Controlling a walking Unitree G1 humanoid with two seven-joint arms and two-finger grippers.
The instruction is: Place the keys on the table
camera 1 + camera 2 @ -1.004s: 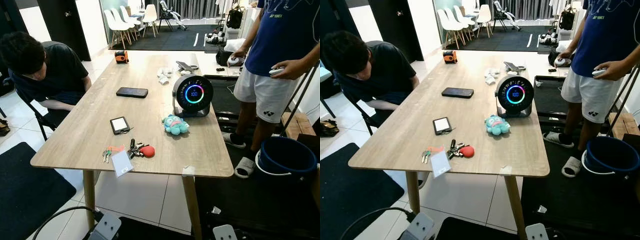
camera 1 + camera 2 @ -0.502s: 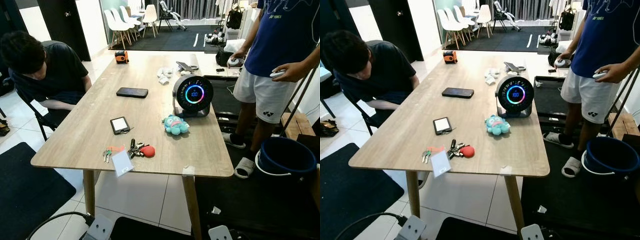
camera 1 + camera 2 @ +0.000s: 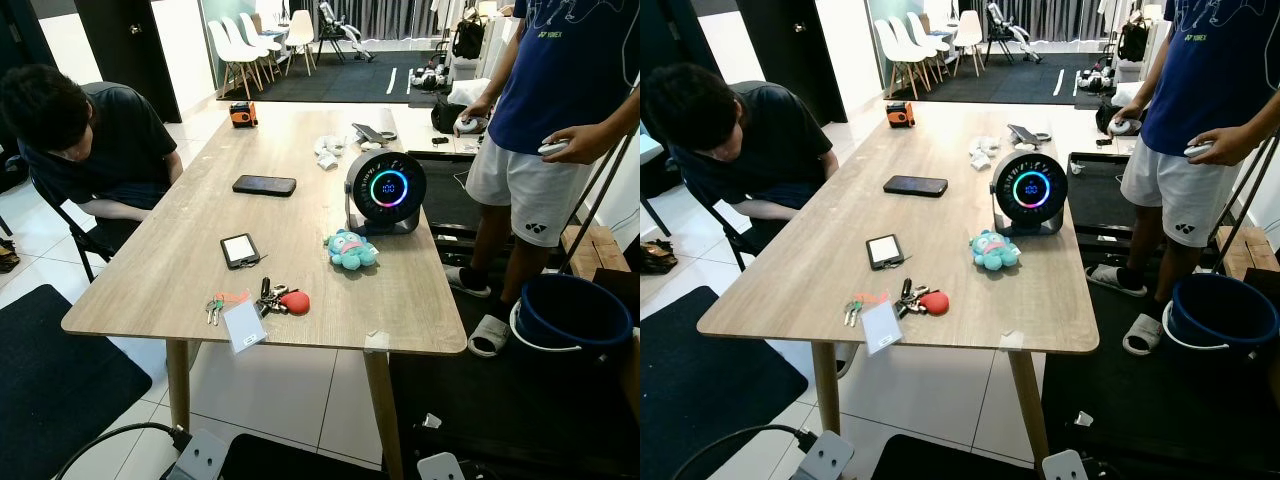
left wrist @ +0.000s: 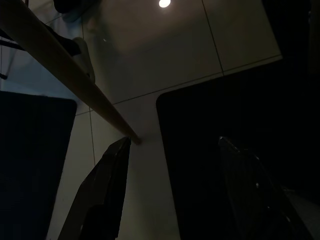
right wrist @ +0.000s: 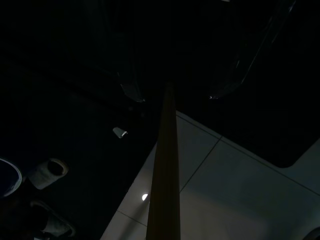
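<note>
Left eye view shows the wooden counter (image 3: 180, 250) with the keys (image 3: 272, 299) lying near its front edge, while both the left gripper (image 4: 170, 200) and right gripper (image 5: 182, 75) hang released, fingers apart, below it.

Silver wrist housings, black cable (image 3: 110, 440), seemingly black jaws

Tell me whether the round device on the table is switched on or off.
On. The round device stands upright on the table, and its face shows a lit ring of colour around glowing digits, too small to read.
</note>
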